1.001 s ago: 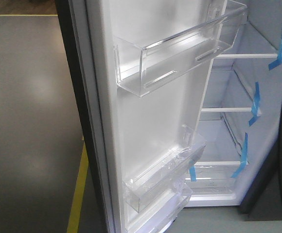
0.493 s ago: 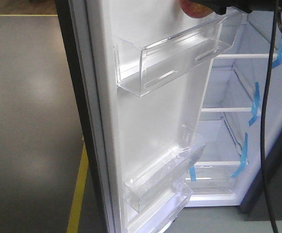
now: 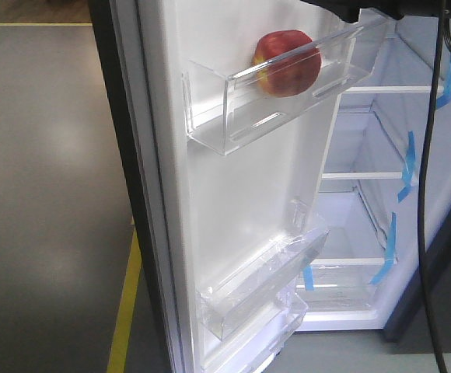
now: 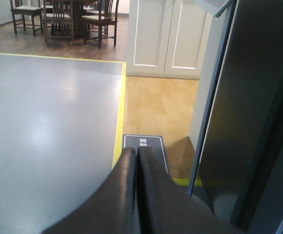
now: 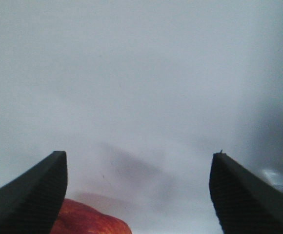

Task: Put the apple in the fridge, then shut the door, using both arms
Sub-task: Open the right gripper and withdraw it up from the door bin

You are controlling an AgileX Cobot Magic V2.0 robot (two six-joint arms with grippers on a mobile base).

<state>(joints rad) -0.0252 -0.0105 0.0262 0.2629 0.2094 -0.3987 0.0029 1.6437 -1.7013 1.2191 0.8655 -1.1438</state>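
The apple [image 3: 288, 64] is in the top clear bin [image 3: 218, 116] on the inside of the door [image 3: 241, 186], about halfway along the bin. Its lower part shows through the bin's clear front wall and its top pokes up over the rim. It is red with a bit of yellow on the left side. The door is open, and two more clear bins [image 3: 256, 284] sit low down on it. To the right is the inside of the fridge [image 3: 358, 140], white, with glass shelves [image 3: 385, 89] and strips of blue tape [image 3: 407, 159] at the shelf edges. A black piece of the right arm [image 3: 358, 8] shows at the top edge of the front view, above the bin, and a thin black cable [image 3: 422, 202] hangs down from it. The right gripper [image 5: 139, 158] is spread wide and holds nothing; the apple is low between its fingers [image 5: 34, 195], close to the left one, with the white door wall behind. The left gripper [image 4: 135, 152] has its two fingers pressed together with nothing between them. It hangs over the grey floor [image 4: 49, 122] with its yellow line [image 4: 119, 117], next to a tall dark panel [image 4: 249, 97].
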